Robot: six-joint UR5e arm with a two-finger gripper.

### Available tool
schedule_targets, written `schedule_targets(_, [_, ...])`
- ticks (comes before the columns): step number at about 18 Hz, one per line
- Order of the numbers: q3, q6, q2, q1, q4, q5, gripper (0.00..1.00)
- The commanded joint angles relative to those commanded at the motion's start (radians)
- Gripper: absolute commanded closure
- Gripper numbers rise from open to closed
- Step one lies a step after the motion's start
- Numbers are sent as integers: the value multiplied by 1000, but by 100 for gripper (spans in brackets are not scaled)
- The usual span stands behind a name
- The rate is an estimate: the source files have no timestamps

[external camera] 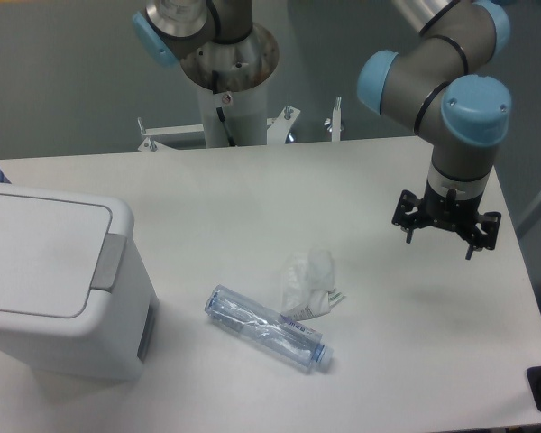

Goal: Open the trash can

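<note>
The trash can (63, 307) stands at the table's left front, a white boxy bin with rounded corners. Its flat lid (36, 257) lies down flat, and the grey push tab (109, 262) sits on the rim at the right side. My gripper (446, 233) hangs above the table at the far right, well away from the bin. Only its black body with short prongs shows, and I cannot make out how the fingers stand. Nothing is seen in it.
A clear plastic bottle (266, 327) lies on its side between the bin and the gripper. Just behind it is a crumpled white wrapper (308, 280). The arm's base column (227, 90) rises at the table's back edge.
</note>
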Motion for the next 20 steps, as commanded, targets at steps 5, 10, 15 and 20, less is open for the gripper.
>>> schedule_targets(5, [-2,-2,0,-2,-5,-2,0])
schedule_targets(10, [0,-17,2,-2,-6,-3,0])
schedule_targets(15, [8,-25,9,-24,-8,-2,0])
schedule_targets(20, [5,-107,18,-51,-9,-6,0])
